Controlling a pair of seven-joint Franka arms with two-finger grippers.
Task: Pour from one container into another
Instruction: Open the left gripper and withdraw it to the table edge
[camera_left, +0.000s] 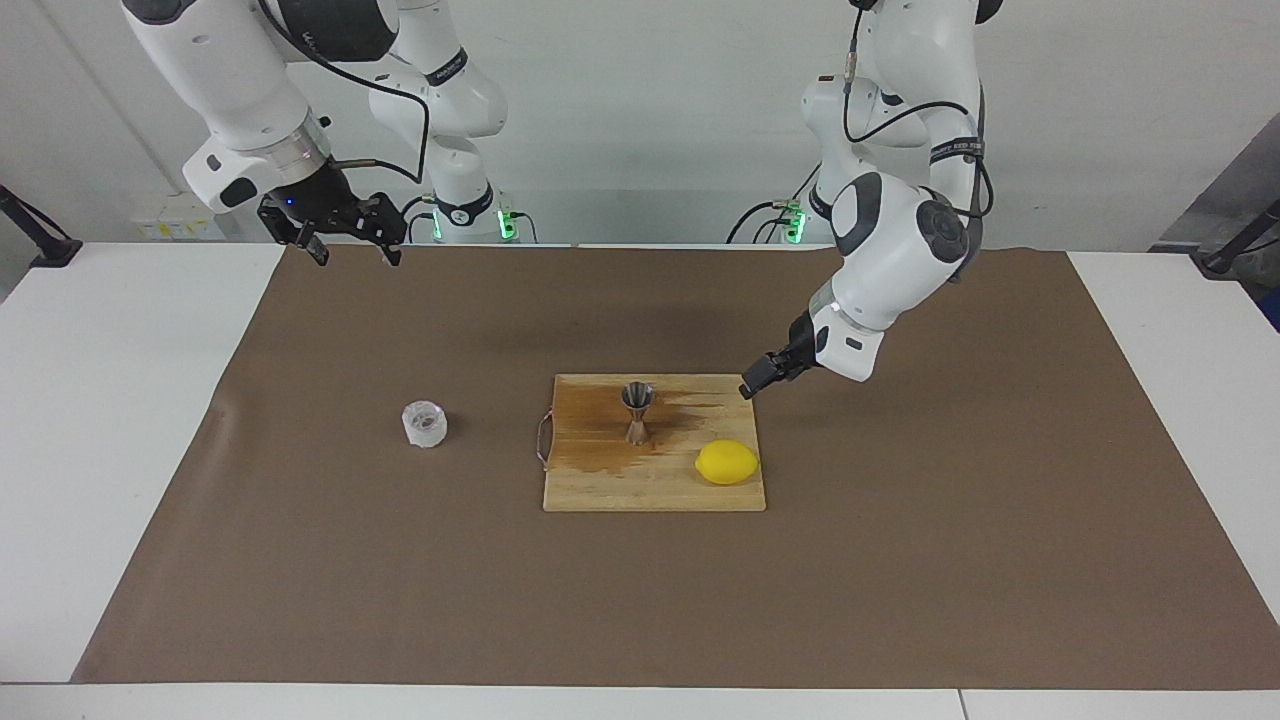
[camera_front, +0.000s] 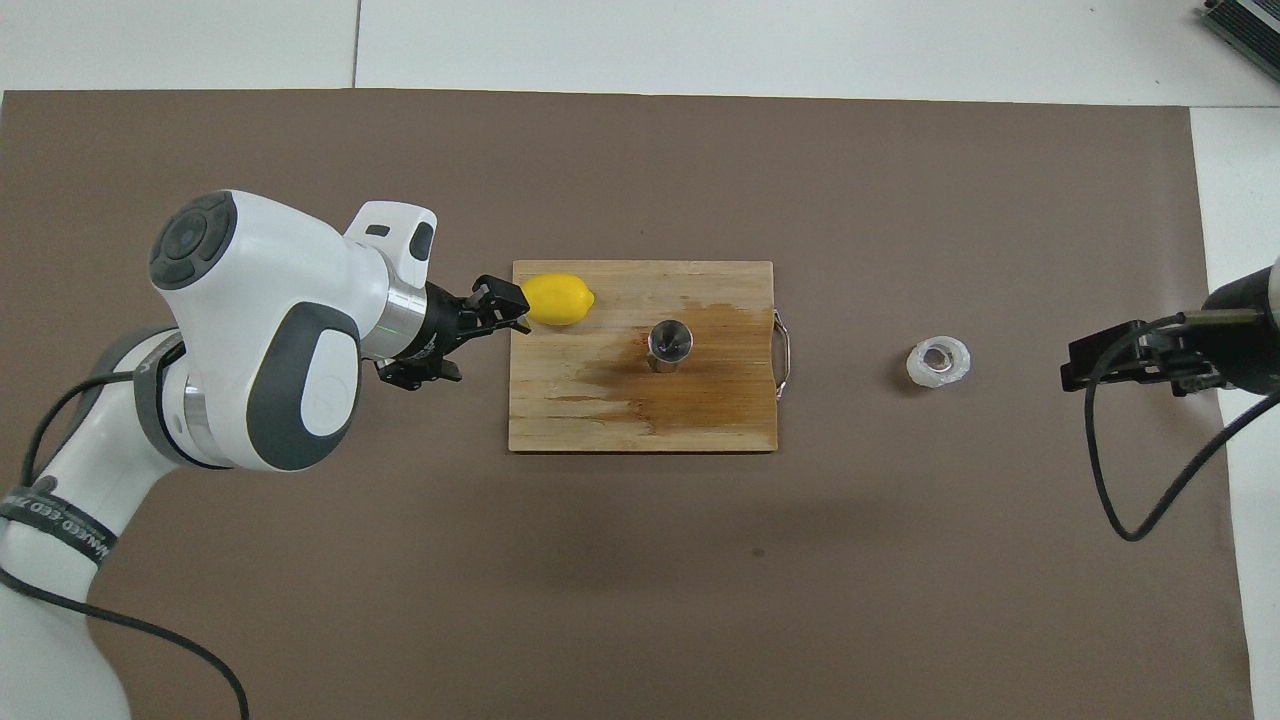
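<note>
**Steel jigger on a wet wooden board, clear cup apart on brown paper**

Brown paper (camera_left: 900, 560) covers the middle of a white counter (camera_left: 100, 400). A rectangular wooden cutting board (camera_left: 655, 490) lies at its centre, with a dark wet stain across the half nearer the robots. On that stain a small shiny steel hourglass-shaped jigger (camera_left: 637, 411) stands upright, mouth up. A yellow lemon (camera_left: 727, 462) rests on the board's corner toward the left arm's end, farther from the robots than the jigger.

A small squat clear cup with ribbed walls (camera_left: 424, 423) stands upright on the paper, well apart from the board, toward the right arm's end.

The left tool (camera_left: 757, 381) hangs low at the board's corner, near the lemon, holding nothing; its fingers are parted. The right tool (camera_left: 347, 244) waits raised over the paper's edge by its own base, fingers spread apart and empty.
</note>
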